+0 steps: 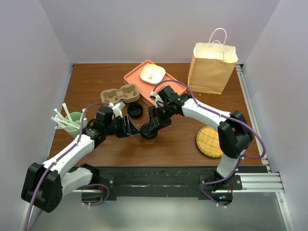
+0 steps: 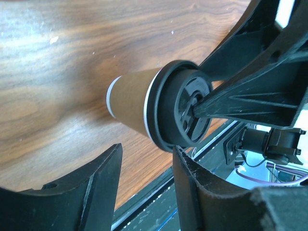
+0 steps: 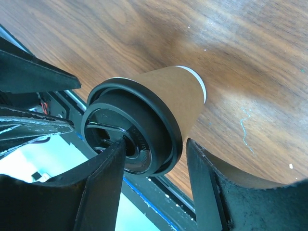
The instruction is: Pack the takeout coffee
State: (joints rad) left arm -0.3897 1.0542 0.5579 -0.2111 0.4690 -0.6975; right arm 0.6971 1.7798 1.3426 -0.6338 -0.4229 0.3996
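Observation:
The takeout coffee (image 1: 148, 133), a small brown paper cup with a black lid, stands on the table between my two grippers. My left gripper (image 1: 131, 128) is open just left of it. In the left wrist view the cup (image 2: 132, 103) lies beyond the gripper (image 2: 147, 154), and one fingertip (image 2: 180, 154) is right at the lid's rim. My right gripper (image 1: 156, 122) is open over the cup from the right. In the right wrist view (image 3: 154, 147) one finger (image 3: 113, 159) rests on the lid's (image 3: 144, 120) centre and the other stands outside the rim with a small gap.
A tall paper bag (image 1: 211, 68) stands at the back right. An orange tray (image 1: 134, 79) with a white dish, a cardboard cup carrier (image 1: 120, 95) and a loose black lid (image 1: 135, 110) lie behind the cup. A green cup of stirrers (image 1: 72, 124) stands left, a round woven mat (image 1: 210, 141) right.

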